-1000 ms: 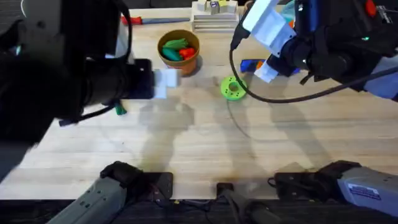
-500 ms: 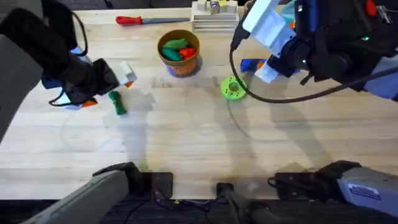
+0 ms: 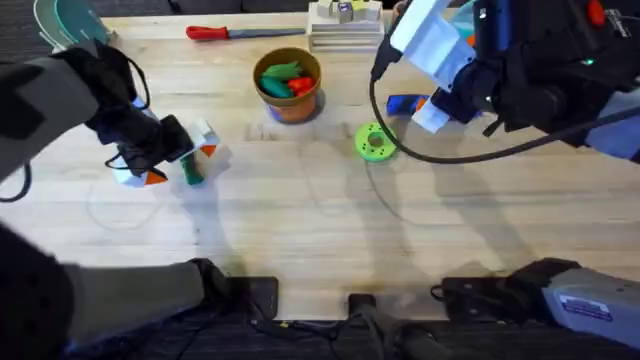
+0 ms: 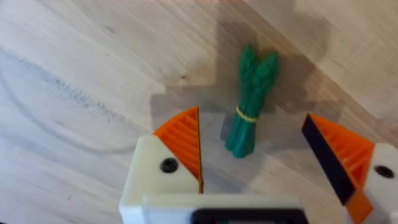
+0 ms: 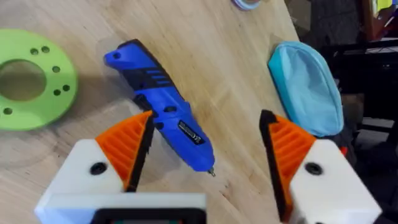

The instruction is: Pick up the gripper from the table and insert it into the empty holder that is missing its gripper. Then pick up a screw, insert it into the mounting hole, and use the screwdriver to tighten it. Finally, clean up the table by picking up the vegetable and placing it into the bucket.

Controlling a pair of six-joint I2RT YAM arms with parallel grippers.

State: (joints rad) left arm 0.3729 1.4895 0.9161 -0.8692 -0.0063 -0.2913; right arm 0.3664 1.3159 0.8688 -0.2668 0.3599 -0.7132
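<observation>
Vegetable (image 4: 250,102) lies on worktop (image 4: 74,74) btwn spread left claw (image 4: 264,155) fingers, untouched. Right claw (image 5: 205,146) also spread, above screwdriver (image 5: 160,106); its label unreadable.

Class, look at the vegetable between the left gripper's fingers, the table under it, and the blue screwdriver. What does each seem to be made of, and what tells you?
Vegetable: probably matte moulded plastic or rubber, uniform green with a thin yellow band.
Table: wood or wood veneer, pale, with visible grain lines.
Screwdriver: glossy blue plastic body with black grip panels; its small tip looks metallic.
</observation>
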